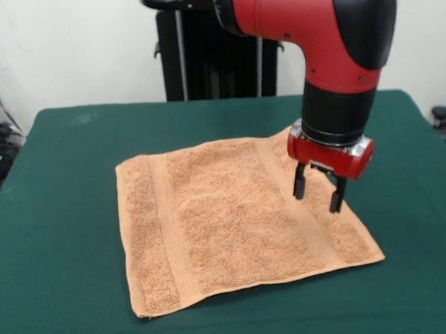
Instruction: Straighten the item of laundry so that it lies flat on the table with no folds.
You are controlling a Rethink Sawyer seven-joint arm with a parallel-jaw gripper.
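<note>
The orange-tan terry towel (pixel 233 222) lies spread on the dark green table (pixel 54 221), roughly square, with a woven band near its left edge and another near its right edge. Its surface has slight ripples near the middle, and the far right corner is hidden behind the arm. My gripper (pixel 318 193) hangs from the red and black arm just above the towel's right part, over the right band. Its two black fingers (pixel 299 184) point down with a gap between them, holding nothing.
The robot's black pedestal (pixel 210 55) stands at the table's far edge. Green tabletop surrounds the towel on all sides. A dark object (pixel 441 114) sits beyond the table's right edge.
</note>
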